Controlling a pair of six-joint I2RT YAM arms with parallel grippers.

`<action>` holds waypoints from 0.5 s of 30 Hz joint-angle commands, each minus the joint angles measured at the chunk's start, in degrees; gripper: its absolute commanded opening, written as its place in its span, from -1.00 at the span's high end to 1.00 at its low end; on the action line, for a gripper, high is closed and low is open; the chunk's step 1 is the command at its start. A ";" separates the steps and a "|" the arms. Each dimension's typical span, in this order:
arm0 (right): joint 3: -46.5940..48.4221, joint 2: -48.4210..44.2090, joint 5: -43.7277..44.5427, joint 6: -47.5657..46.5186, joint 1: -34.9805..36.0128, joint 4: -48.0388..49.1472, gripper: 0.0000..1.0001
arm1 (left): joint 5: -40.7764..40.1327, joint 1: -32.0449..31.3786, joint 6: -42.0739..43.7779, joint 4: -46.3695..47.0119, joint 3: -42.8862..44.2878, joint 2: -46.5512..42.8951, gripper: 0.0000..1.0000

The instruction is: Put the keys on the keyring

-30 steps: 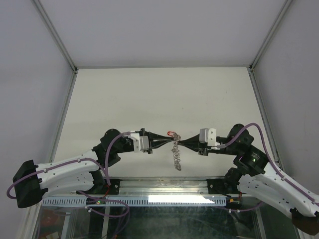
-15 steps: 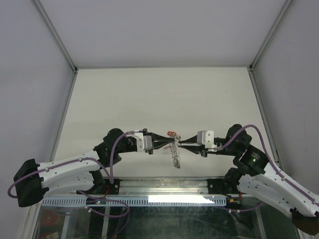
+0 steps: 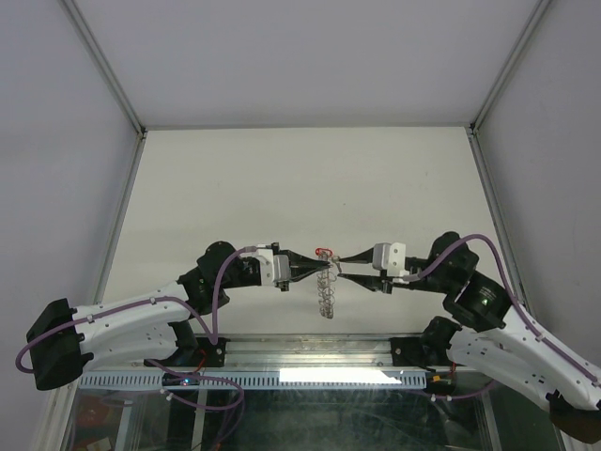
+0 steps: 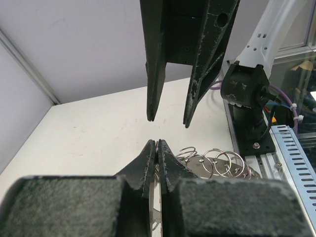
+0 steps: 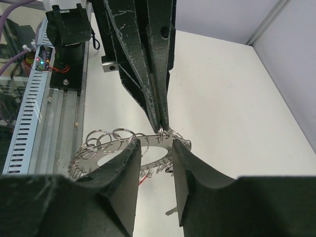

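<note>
Left fingers (image 4: 148, 159) clenched on the wire of the keyring (image 3: 326, 293), reaching in from 9 o'clock. Right fingers (image 5: 126, 165) parted, straddling the ring's edge from 3 o'clock, gripping nothing. Keyring hangs from the left tips toward 6 o'clock, above the worktop (image 3: 282, 178), top view. Red tag sits at 12 o'clock of the tips. Threaded or not, can't tell.
</note>
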 commanded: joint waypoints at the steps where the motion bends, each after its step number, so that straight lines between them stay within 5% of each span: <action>1: 3.04 1.66 2.10 2.05 -0.07 1.15 0.32 | -0.18 -0.06 0.07 2.77 3.17 -0.69 1.00; 15: 2.09 5.28 -0.17 3.50 -0.03 4.13 0.36 | 1.19 -0.06 0.16 2.77 3.47 -0.27 1.00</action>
